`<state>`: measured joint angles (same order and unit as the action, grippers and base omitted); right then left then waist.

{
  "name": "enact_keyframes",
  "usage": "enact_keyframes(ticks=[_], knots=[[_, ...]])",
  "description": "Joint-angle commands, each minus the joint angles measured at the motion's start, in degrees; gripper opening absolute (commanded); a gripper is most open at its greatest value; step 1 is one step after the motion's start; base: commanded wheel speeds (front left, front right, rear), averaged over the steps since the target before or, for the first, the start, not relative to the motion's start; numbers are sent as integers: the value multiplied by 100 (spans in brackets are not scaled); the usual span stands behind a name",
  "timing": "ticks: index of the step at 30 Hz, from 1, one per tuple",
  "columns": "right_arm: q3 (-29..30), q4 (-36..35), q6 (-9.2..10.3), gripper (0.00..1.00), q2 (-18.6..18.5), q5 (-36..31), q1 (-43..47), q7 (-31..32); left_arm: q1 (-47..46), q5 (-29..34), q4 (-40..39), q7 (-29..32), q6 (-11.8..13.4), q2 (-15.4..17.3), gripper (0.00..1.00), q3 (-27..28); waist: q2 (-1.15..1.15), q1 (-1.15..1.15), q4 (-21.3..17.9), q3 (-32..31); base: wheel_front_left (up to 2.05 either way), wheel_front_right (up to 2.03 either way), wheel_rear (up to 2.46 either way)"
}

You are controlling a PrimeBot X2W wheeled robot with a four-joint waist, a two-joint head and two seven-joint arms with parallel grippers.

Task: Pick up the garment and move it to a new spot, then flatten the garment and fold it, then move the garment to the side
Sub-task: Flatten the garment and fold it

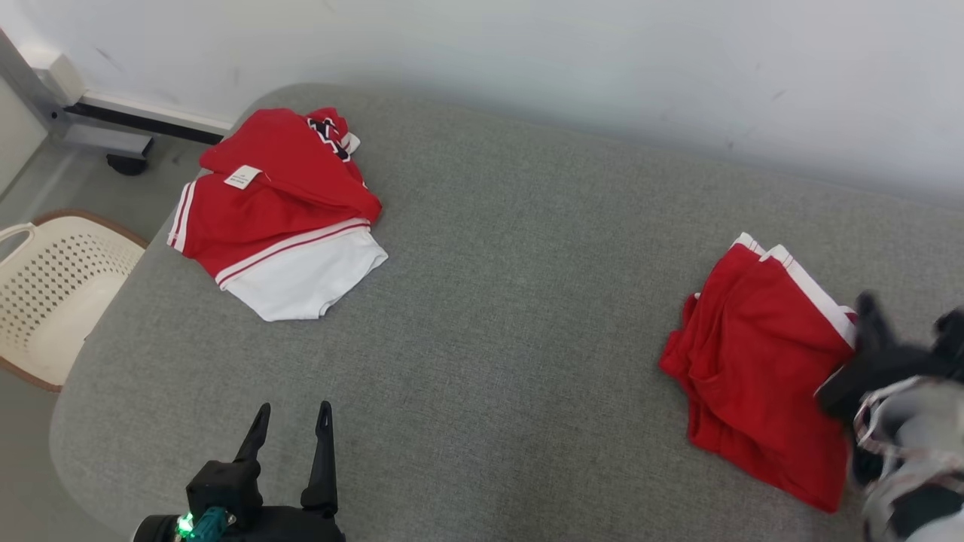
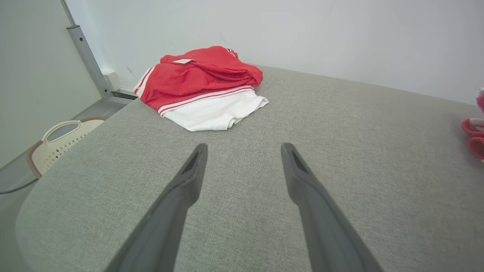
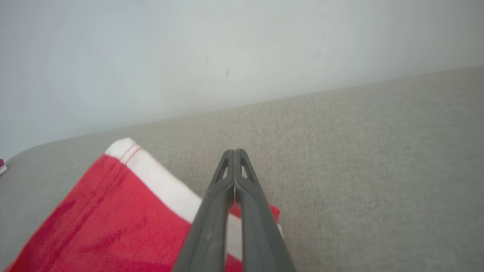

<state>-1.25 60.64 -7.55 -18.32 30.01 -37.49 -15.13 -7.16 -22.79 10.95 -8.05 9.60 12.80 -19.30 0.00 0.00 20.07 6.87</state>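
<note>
- Garment (image 1: 753, 361): the red one with the white stripe lies folded on the right side of the grey desk (image 1: 489, 339). It looks like you are at the last step, moving it to the side.
- Your right jaws are pressed tight together at the garment's right edge. Their tips look empty and point out over bare desk. You cannot tell if any cloth is caught lower down between them.
- If you push with shut jaws, the top layer can slide while the bottom layer stays put. Then the fold comes apart and you have to flatten it again.
- The right jaws sit at one edge only. A push from there can turn the garment or bunch it up instead of moving it straight.
- The right jaws look blurry in the head view, so that arm may be going fast. A fast move can flip the loose folds open.
- You cannot see where the desk ends on the right. A long push that way might send the garment off the edge.
- Your left jaws are wide open and hold nothing. They are low over bare desk, well apart from the garment, so they cannot hold the fold down from there.
- Another pile of red and white clothes (image 1: 279, 218) sits at the back left. Do not mix it up with your garment.
</note>
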Motion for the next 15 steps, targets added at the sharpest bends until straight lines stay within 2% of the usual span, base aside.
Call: enact_keyframes(ticks=[1, 7, 11, 15], knots=[[113, -190, 10, 0, 151, -162, 345, -1, -25, 9, 4, -60, 19, -17, 100, 27, 0, 0, 3, 81, 0, 0, 0], [713, -955, 9, 0, 489, -775, 1084, -1, -34, -35, 45, -159, 49, -17, 100, 63, 0, 0, -127, 124, 0, 0, 0], [977, -1096, 9, 0, 631, -1074, 1196, -2, -102, -10, 40, -160, 46, -20, 100, 16, 0, 0, -106, 137, 0, 0, 0], [1086, -941, 9, 0, 744, -1297, 1038, -2, -147, 0, 61, -165, 12, -24, 100, -28, 0, 0, -12, 160, 0, 0, 0]])
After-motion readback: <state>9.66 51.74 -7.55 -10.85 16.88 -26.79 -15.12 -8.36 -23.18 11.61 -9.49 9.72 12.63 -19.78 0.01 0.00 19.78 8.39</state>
